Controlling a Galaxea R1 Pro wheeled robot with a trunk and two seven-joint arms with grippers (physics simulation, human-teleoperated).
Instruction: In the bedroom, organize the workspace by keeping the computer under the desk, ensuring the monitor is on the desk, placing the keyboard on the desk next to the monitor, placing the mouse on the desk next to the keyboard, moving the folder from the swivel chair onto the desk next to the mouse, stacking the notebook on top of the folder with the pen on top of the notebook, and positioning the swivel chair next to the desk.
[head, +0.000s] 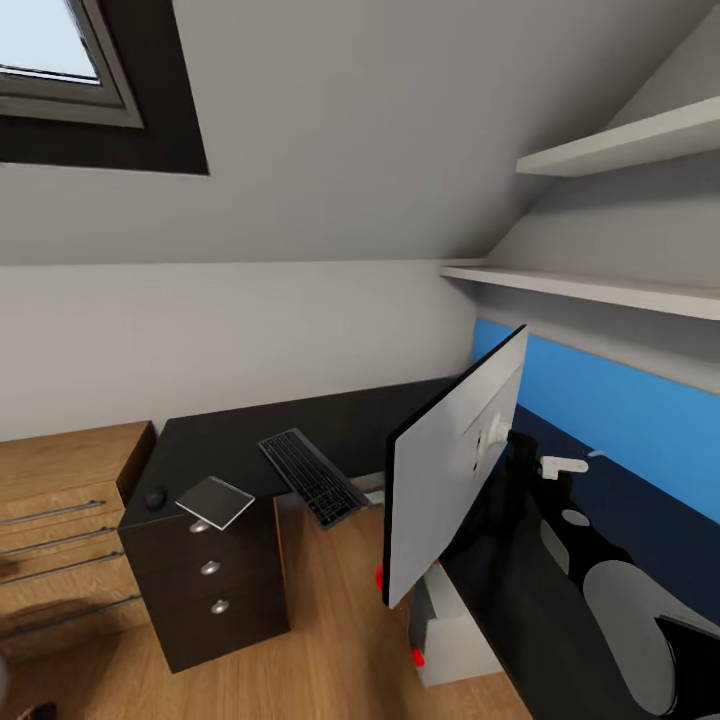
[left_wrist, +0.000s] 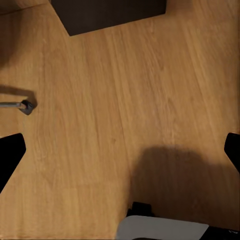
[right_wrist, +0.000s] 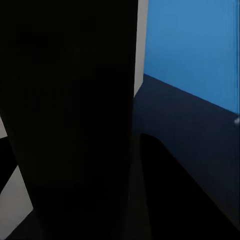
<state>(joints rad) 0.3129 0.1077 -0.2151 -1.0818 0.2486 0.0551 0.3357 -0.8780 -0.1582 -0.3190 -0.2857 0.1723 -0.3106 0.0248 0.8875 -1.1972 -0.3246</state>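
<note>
The desk (head: 230, 440) has a black L-shaped top and a three-drawer unit (head: 210, 590). The monitor (head: 450, 470) is tilted over the desk's right wing, its grey back towards me and a red dot at its lower corner. The keyboard (head: 313, 478) lies slanted, one end past the desk edge. The mouse (head: 155, 497) and the grey notebook (head: 215, 502) sit on the corner above the drawers. A white box, the computer (head: 450, 625), stands under the desk. My left gripper (left_wrist: 120, 152) hangs open over the wood floor. In the right wrist view a black panel (right_wrist: 70, 125) stands very close, and I cannot make out fingers.
A low light-wood cabinet (head: 60, 500) with long handles stands left of the drawer unit. Two white shelves (head: 620, 290) stick out of the right wall above a blue band (head: 620, 400). A thin metal rod end (left_wrist: 20, 106) shows above the floor.
</note>
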